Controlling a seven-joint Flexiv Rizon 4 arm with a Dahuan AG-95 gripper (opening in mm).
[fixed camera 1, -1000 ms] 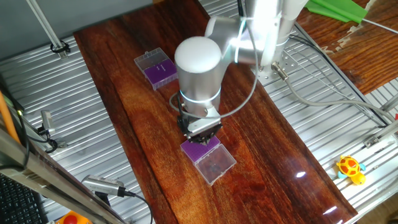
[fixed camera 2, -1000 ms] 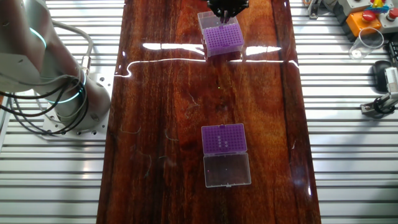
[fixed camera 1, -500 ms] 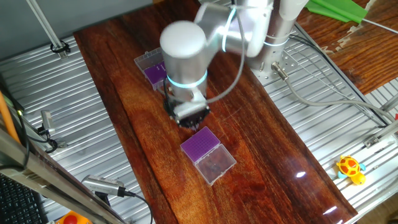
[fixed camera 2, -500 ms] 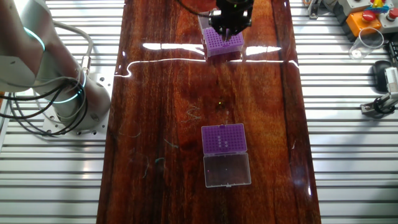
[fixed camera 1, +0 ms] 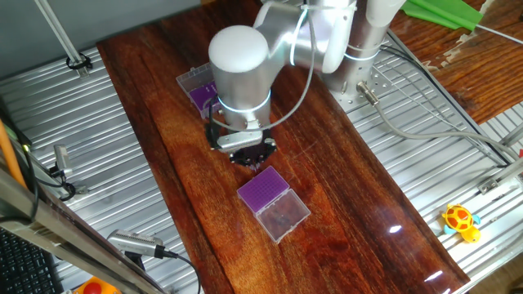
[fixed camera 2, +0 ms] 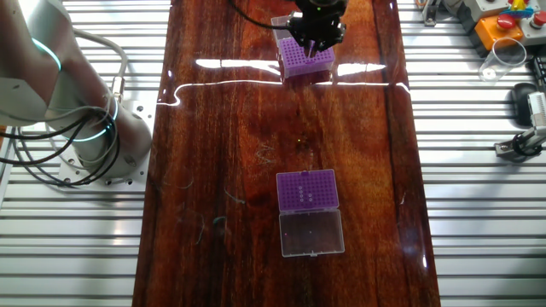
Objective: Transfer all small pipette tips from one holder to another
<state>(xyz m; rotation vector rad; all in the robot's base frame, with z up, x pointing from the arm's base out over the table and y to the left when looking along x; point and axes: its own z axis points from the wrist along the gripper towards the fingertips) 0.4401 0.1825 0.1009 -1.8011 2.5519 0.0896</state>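
A dark red-brown wooden tabletop (fixed camera 2: 256, 153) runs between ribbed metal surfaces (fixed camera 2: 486, 213). The silver Flexiv arm (fixed camera 1: 241, 65) reaches over the board from its base (fixed camera 2: 94, 136), its wrist pointing downward.

Two pipette tip holders stand well apart on the wood, each a clear plastic box with a purple insert and its transparent lid folded open flat. The far holder (fixed camera 2: 305, 58) sits beneath the tool; in one fixed view the same box (fixed camera 1: 274, 202) shows its purple insert nearest the tool and its lid toward the board's near end. The near holder (fixed camera 2: 308, 189) has its clear lid (fixed camera 2: 312, 233) lying just beside it; in one fixed view this box (fixed camera 1: 196, 86) is partly hidden behind the wrist.

The black gripper (fixed camera 2: 314, 38) hangs at the edge of the far holder's insert, above it; the jaws are too dark and small to show whether they are spread or pinching anything.

The small pipette tips (fixed camera 2: 308, 190) appear only as a few pale specks clustered near the middle of the near holder's purple insert; individual shapes cannot be resolved.
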